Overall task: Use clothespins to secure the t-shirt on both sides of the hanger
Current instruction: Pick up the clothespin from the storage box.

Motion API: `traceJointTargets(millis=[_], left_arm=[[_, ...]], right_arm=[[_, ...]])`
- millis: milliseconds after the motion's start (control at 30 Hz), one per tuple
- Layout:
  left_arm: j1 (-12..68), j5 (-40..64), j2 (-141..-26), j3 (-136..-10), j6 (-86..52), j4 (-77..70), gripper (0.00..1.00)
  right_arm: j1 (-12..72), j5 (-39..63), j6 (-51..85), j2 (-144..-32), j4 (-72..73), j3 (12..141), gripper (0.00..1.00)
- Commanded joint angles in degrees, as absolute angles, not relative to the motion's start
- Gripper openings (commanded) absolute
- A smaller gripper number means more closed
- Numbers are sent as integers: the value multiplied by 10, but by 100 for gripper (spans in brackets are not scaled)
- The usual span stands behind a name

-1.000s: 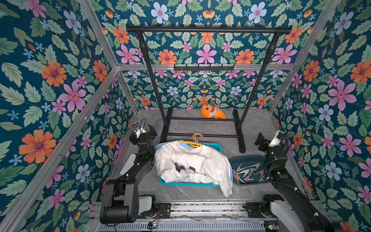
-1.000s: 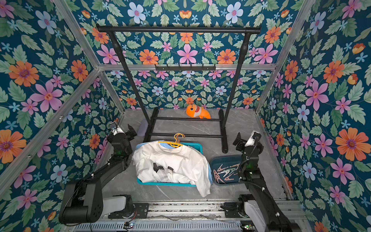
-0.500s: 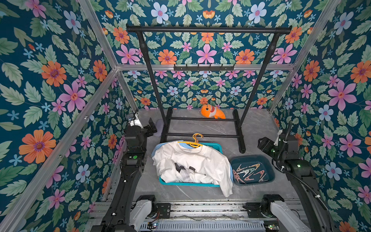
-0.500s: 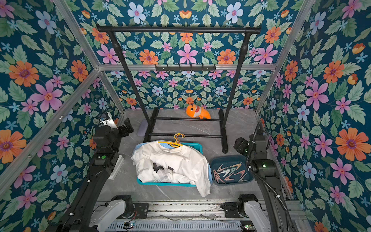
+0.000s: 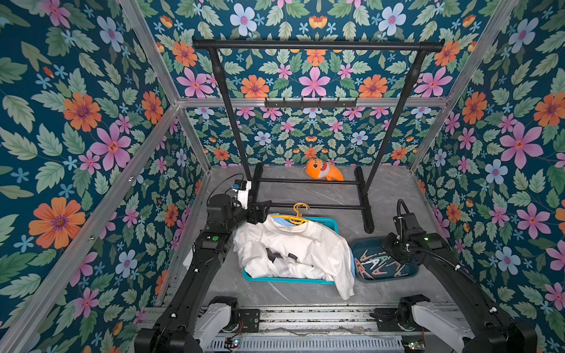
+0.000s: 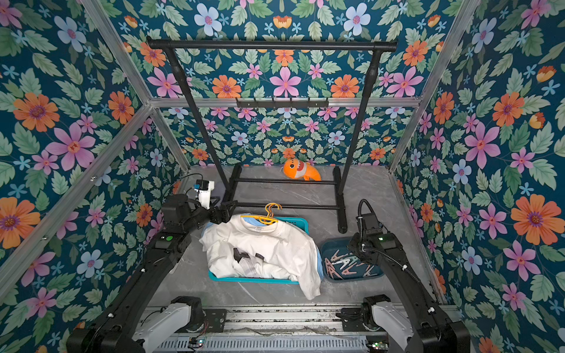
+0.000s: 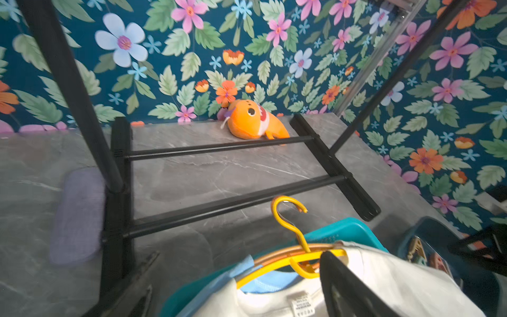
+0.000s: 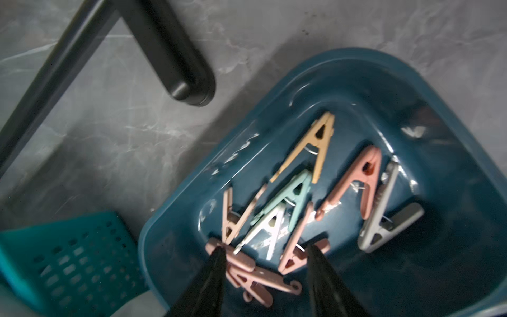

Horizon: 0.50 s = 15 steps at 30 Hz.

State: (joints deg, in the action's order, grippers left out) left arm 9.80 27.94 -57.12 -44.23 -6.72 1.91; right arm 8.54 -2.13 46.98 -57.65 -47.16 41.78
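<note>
L pincer [image 5: 263, 210] released, tips wide apart, just by the collar end of the white t-shirt [image 5: 293, 250], gripping nothing. Shirt has a yellow hanger [image 5: 298, 215] in its collar and lies heaped in a teal basket [image 5: 331, 224] mid-surface [image 5: 391, 195], one part spilling over the front rim. Rt of it, dark-blue tub [image 8: 356, 71] w/ the clothespins [image 8: 297, 189] piled inside. R pincer [image 8: 265, 248] part-open just over the pile, a pink peg seen btwn its tips, nothing clamped.
</note>
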Motion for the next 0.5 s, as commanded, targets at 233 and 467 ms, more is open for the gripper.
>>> traceJointTargets(millis=[233,467], left_arm=[[120,268,-573,-428,-58,-11,89],[120,276,-574,-422,-70,-25,89]], right_arm=[[53,-80,563,-637,-425,378,37],[46,-80,592,-688,-379,353,34]])
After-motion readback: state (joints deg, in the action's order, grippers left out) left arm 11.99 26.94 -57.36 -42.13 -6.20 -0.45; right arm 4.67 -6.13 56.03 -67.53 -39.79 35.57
